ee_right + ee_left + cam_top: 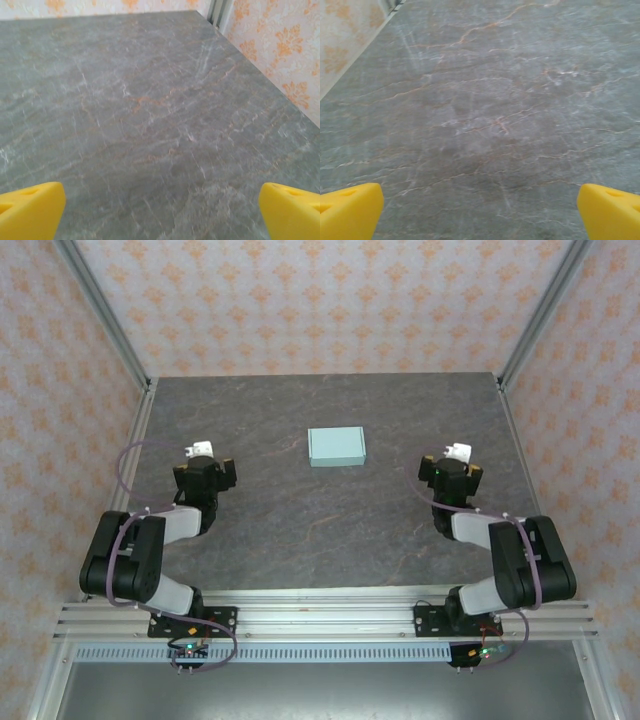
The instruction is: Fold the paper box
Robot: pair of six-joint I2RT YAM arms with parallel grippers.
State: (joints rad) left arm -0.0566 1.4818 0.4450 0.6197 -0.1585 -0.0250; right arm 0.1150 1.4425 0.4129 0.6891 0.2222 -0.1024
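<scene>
Top view vs wrist views: the overhead camera takes in both arms, the whole worktop [300, 530] and the paper box [336, 446]. Each wrist camera takes in its own yellow tips and the grey veined stone ahead of them.
Left gripper [203, 462]: jaws spread wide, nothing between them, holding nothing. In the left wrist view the left gripper [480, 215] has its two fingers [349, 210] at the bottom corners with bare stone between. The tips do not touch the worktop.
Left wrist extra: a strip of patterned wall [345, 40] at upper left, beyond the worktop edge.
Paper box: pale mint-teal, a small closed rectangle lying flat on the worktop. It sits ahead of and to the right of the left gripper, ahead of and to the left of the right gripper, between the two and well apart from both. Nothing touches it.
Box contents: inside not visible, cannot tell.
Right gripper [451, 466]: jaws spread wide, holding nothing. In the right wrist view the right gripper [160, 215] has its yellow fingers [30, 210] at the bottom corners, bare stone between.
Right wrist extra: patterned wall [280, 60] to the right and a metal frame post [220, 12] at the far corner.
</scene>
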